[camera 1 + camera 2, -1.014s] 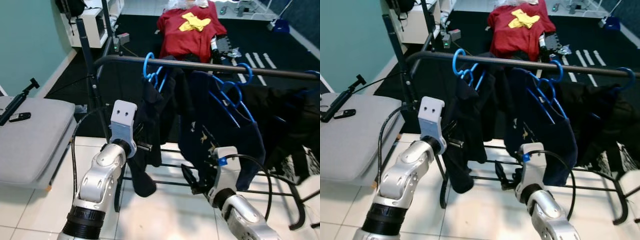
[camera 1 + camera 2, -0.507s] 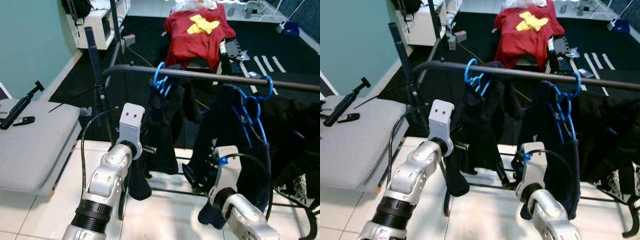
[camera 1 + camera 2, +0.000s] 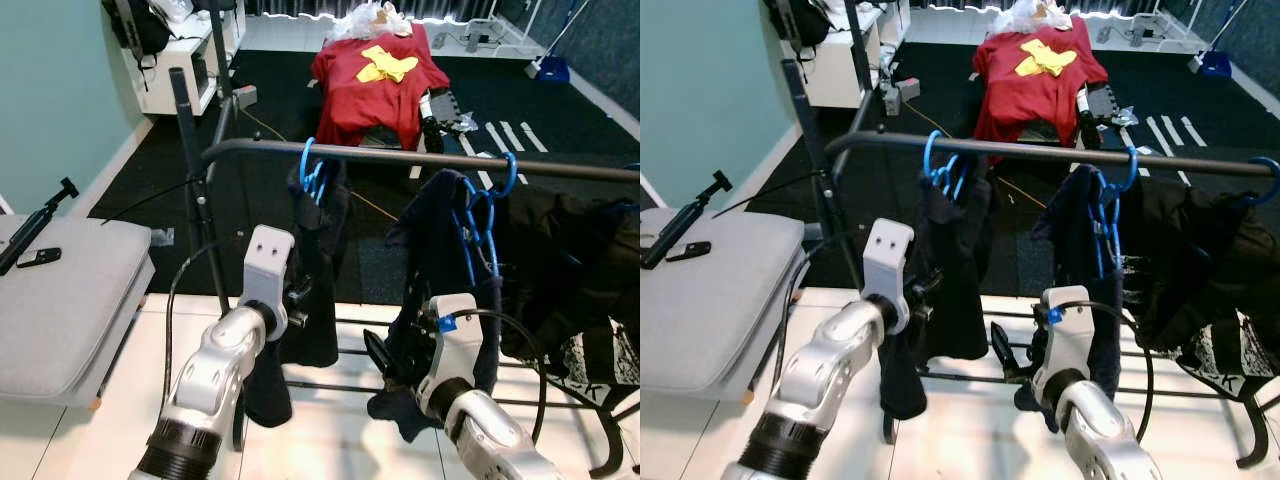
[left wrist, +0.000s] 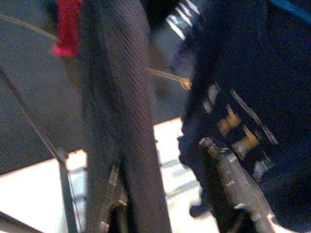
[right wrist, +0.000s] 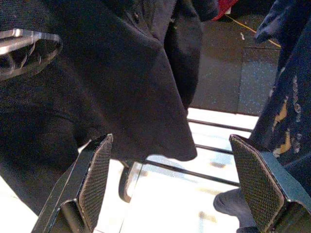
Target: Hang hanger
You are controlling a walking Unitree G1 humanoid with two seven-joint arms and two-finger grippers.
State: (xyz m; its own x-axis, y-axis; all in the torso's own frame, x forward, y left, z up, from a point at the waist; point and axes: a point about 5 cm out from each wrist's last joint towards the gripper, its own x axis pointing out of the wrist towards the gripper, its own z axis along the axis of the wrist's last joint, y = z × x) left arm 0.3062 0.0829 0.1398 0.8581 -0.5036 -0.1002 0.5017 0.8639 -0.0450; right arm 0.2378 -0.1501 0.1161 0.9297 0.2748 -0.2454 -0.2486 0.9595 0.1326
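At the far left a grey cushioned bench (image 3: 60,290) is seen, well apart from the work. The left hand (image 3: 298,292) is raised beside a dark garment (image 3: 322,270) that hangs from a blue hanger (image 3: 312,172) hooked over the black rail (image 3: 400,156); whether its fingers are spread or closed cannot be told. Further right, a second blue hanger (image 3: 480,215) carrying a navy garment (image 3: 440,260) is also hooked on the rail, directly above the right hand (image 5: 180,184). That hand is held low, below the rail, with its fingers (image 5: 92,179) spread wide and nothing between them, and dark cloth hangs close in front of it. The hanging seems all but done. To finish well, each hook should be checked for full seating over the rail, and the hands should be drawn straight back so that no cloth is snagged.
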